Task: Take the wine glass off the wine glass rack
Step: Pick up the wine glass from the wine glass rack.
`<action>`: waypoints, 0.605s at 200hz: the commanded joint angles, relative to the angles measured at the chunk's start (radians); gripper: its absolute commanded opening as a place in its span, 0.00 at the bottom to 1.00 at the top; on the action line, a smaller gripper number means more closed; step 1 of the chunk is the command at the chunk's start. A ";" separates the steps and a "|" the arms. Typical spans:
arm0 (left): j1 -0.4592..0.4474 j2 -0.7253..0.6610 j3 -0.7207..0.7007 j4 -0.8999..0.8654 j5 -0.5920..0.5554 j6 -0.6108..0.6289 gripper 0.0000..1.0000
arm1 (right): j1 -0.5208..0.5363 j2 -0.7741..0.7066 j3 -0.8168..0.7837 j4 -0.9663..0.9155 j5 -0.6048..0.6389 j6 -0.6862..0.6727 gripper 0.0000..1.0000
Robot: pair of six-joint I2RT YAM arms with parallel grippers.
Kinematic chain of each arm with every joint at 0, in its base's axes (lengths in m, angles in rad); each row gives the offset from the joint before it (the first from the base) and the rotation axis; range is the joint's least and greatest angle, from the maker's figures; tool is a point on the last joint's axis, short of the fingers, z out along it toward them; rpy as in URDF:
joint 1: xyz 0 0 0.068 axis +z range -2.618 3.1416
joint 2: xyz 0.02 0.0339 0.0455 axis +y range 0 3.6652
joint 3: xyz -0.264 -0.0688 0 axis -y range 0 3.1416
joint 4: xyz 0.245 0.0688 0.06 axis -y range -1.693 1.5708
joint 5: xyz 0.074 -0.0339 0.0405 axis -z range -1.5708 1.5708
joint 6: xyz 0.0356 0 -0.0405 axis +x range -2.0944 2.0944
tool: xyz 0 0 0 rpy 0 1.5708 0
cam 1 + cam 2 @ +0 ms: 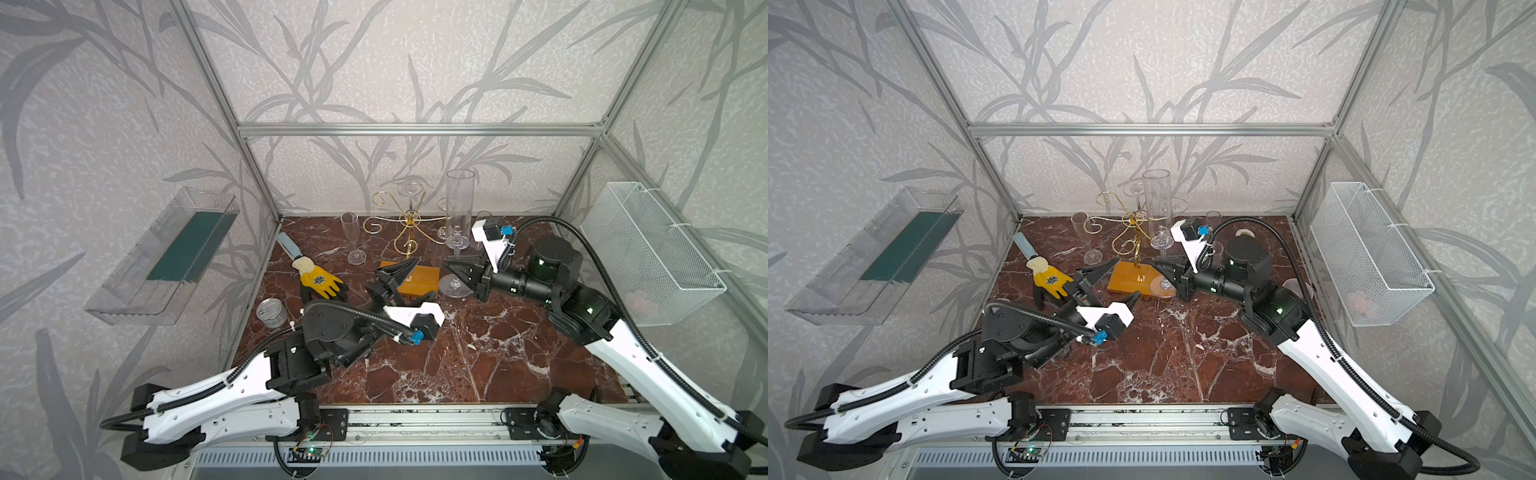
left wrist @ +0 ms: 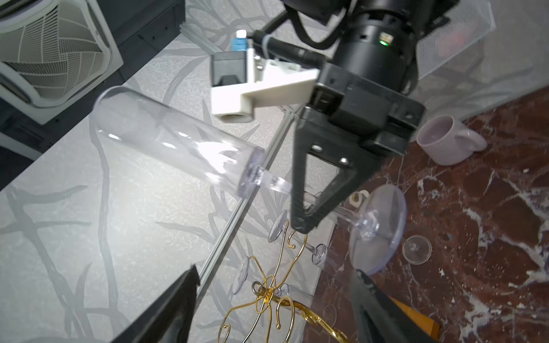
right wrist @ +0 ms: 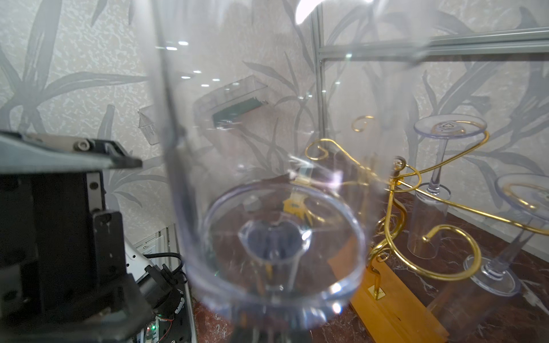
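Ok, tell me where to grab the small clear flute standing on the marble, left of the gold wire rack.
Probably the short stem of the small clear flute, jaws level, approaching from the robot's left-front. It stands upright, and a scroll arm of the gold wire rack crowds its right side.

Five glasses in all: one tall glass [image 1: 459,203], one left flute [image 1: 350,232], one back glass [image 1: 484,215], two hanging glasses [image 3: 426,222]. One each of rack [image 1: 1127,279], glove [image 1: 322,282], can [image 1: 272,311], mug [image 2: 445,142], basket [image 1: 648,249], tray [image 1: 137,291]. Two grippers: left gripper [image 1: 427,277], right gripper [image 1: 451,264]
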 commanded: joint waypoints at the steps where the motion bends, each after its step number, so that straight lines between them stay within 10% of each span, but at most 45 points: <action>1: 0.020 -0.018 -0.032 0.045 0.009 -0.237 0.82 | 0.006 -0.049 -0.066 0.020 0.027 -0.046 0.00; 121: 0.218 -0.067 -0.133 0.116 0.355 -0.865 0.84 | 0.094 -0.205 -0.354 0.074 0.069 -0.003 0.00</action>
